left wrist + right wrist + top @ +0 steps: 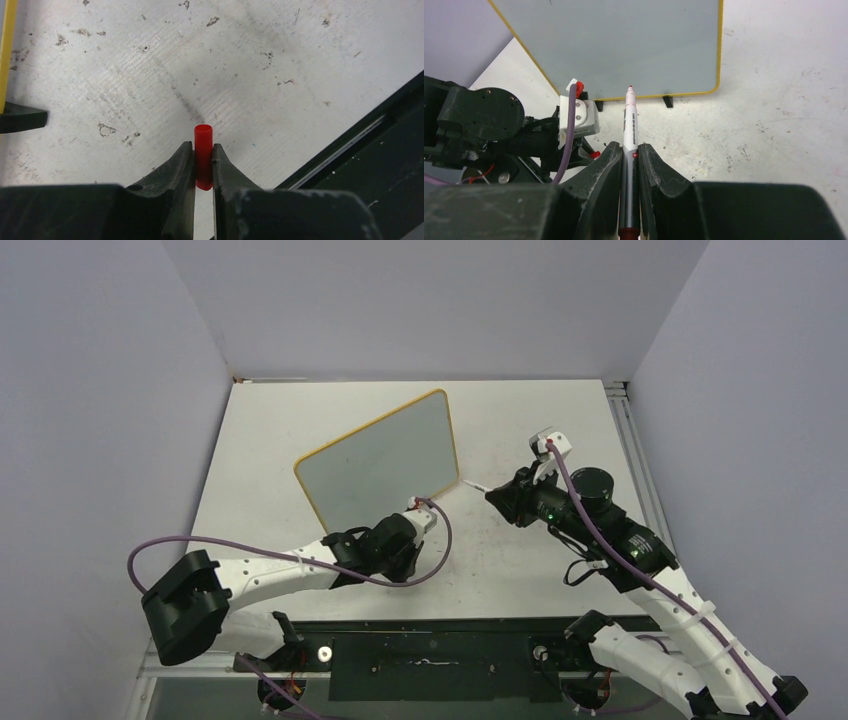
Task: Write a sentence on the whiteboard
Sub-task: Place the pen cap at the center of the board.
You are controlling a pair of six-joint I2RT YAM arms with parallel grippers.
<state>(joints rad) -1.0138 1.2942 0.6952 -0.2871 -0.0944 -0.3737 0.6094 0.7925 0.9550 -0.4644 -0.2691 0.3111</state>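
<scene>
The whiteboard (380, 460) (624, 45) stands upright on the table, yellow-framed, its pale face blank; the sentence is not in view. My right gripper (502, 498) (629, 147) is shut on a white and grey marker (478, 487) (629, 125). The marker's red tip points at the board's lower right edge; whether it touches I cannot tell. My left gripper (398, 558) (203, 146) hangs over the table in front of the board, shut on the marker's red cap (203, 150).
A black foot (667, 101) (22, 119) props the board's bottom edge. The table's front edge with its dark strip (360, 150) runs close behind the left gripper. A metal rail (625, 430) lines the table's right side. Grey walls enclose three sides.
</scene>
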